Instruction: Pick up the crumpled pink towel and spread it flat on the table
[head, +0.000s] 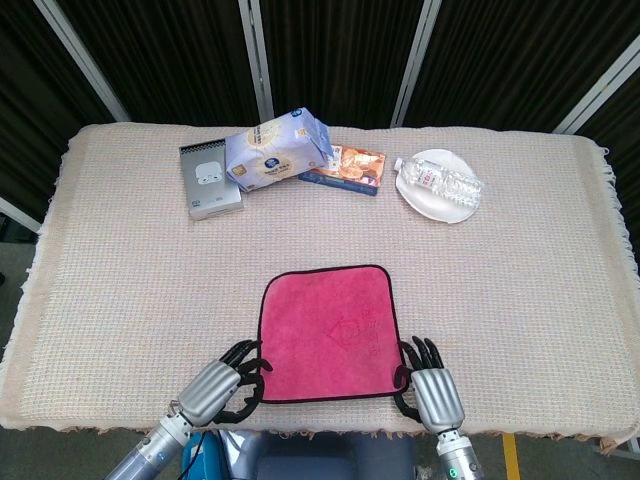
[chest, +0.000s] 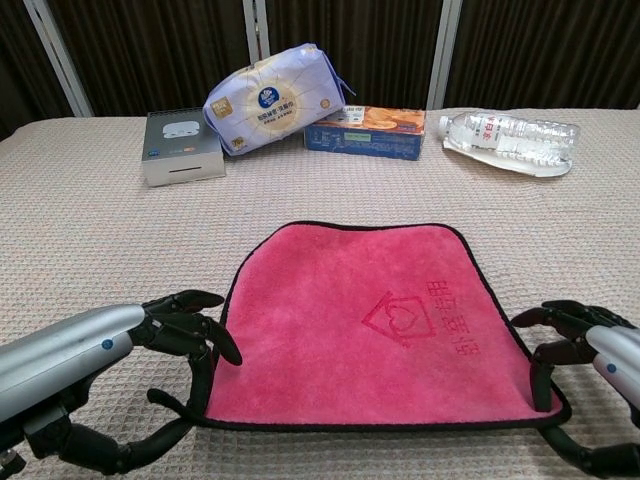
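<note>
The pink towel with black edging is spread out close to the table's near edge, with its own near edge still held just above the beige table cover. My left hand is at the towel's near left corner and pinches it between the thumb and a finger. At the near right corner my right hand pinches the edge in the same way. Both hands sit low over the table.
Along the far side stand a grey box, a blue-white tissue pack, a flat blue-orange box, and a water bottle lying on a white plate. The table's near edge runs just behind my hands.
</note>
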